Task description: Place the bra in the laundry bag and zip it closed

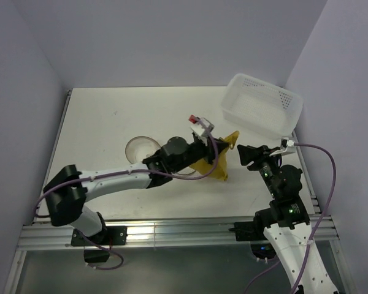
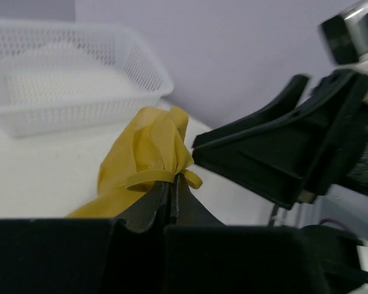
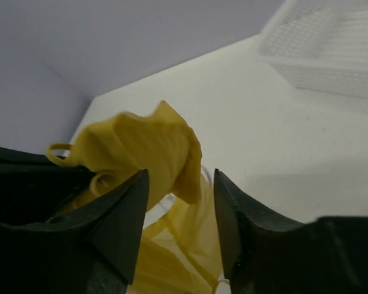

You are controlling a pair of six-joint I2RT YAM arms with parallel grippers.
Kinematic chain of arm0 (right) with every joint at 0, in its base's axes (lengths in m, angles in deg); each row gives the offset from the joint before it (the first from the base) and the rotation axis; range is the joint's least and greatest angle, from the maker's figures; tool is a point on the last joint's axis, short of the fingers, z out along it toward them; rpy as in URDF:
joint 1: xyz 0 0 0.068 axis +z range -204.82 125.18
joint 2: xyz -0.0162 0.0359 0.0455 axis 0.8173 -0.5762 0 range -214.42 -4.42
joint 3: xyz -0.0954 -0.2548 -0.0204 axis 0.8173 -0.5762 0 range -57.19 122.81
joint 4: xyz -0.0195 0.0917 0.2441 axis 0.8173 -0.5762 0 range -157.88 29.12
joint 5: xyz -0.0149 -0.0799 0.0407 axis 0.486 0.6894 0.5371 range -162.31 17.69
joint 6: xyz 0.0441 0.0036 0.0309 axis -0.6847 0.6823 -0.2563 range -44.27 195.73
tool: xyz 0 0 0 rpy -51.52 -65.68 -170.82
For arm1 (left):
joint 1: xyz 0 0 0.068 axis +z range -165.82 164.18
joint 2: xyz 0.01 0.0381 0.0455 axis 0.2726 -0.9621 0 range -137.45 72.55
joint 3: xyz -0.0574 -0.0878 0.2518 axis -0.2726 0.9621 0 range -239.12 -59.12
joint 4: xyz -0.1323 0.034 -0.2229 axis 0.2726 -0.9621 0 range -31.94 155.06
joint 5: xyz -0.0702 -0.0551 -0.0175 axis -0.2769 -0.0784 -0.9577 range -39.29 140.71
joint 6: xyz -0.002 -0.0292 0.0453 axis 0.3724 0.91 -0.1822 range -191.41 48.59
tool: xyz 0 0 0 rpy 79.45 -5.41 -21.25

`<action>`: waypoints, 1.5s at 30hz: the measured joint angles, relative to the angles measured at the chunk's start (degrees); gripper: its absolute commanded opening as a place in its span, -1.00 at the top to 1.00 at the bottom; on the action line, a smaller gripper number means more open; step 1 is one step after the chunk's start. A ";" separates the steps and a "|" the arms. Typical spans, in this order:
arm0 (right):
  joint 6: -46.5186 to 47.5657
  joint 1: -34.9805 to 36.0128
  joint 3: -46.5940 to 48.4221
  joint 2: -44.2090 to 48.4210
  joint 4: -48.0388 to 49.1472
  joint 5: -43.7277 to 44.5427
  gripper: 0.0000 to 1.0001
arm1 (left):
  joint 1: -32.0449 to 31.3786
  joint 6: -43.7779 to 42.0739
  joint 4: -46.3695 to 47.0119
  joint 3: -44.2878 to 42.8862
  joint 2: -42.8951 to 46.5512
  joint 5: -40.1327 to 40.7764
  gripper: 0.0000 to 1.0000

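Lavender walls closed round the white bench, with a white basket at its far right corner. The left hand was pressed together on a thin strap of the bra — pinching it, with the yellow fabric bunched above the tips. The bra hung just right of the round mesh bag, which lay partly hidden behind the left arm. The right hand stood spread close beside the bra — not gripping it.
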 measured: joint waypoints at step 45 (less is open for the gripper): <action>1.79 17.86 18.93 -25.90 36.68 -58.18 1.00 | 12.81 31.12 24.68 20.24 35.85 -42.60 -0.71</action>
